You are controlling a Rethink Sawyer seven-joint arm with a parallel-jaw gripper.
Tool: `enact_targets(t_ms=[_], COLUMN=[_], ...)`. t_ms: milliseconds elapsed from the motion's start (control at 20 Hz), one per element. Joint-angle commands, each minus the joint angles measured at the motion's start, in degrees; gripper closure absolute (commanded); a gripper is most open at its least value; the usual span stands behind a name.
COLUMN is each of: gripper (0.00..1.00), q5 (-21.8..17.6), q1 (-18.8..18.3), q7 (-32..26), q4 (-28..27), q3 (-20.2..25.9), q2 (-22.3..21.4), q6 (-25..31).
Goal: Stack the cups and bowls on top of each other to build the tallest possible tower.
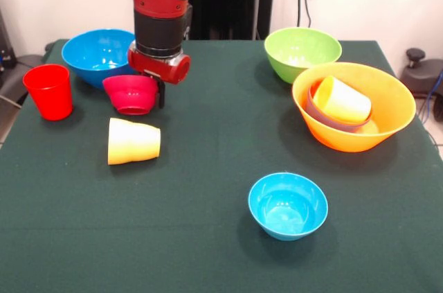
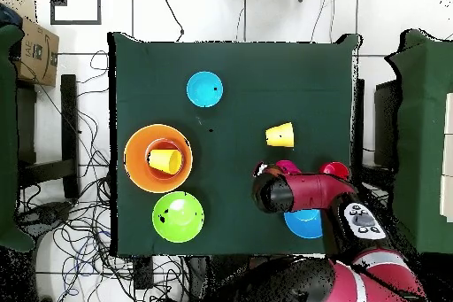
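Claw [image 1: 160, 84] positioned at crimson bowl [image 1: 131, 93]; jaw state cannot be determined.
Crimson bowl sits on tabletop [image 1: 208, 224] before blue bowl [image 1: 97, 54]; red cup [image 1: 48, 91] upright beside; yellow cup [image 1: 133, 141] on its side; orange bowl [image 1: 384, 123] holds a tilted cup [image 1: 341, 100]; green bowl [image 1: 302, 52] behind it; light-blue bowl [image 1: 288, 205] apart.

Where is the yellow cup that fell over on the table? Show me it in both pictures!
Front view: the tipped yellow cup lies left of middle, just below the crimson bowl.
Overhead view: it lies right of middle, above the arm.
Shared landmark: the small light-blue bowl, standing alone on the cloth.
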Motion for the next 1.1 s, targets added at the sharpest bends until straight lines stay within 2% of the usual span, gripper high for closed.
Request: enact_targets(t_ms=[50, 300, 500, 800, 1100], gripper=[1.00, 1.00, 1.00, 1.00, 1.00], q5=[-3.27, -2.59, -0.23, 4.99, 10.13], q1=[1.82, 2.16, 3.56, 6.57, 7.65], q7=[-1.00, -0.70, 1.23, 2.59, 1.87], q4=[-2.45, -2.62, -0.17, 3.12, 4.64], q3=[1.53, 1.79, 2.19, 3.79, 5.67], q2=[6.11, 5.37, -0.01, -8.15, -13.34], q6=[-0.61, -0.57, 0.08, 6.03, 10.41])
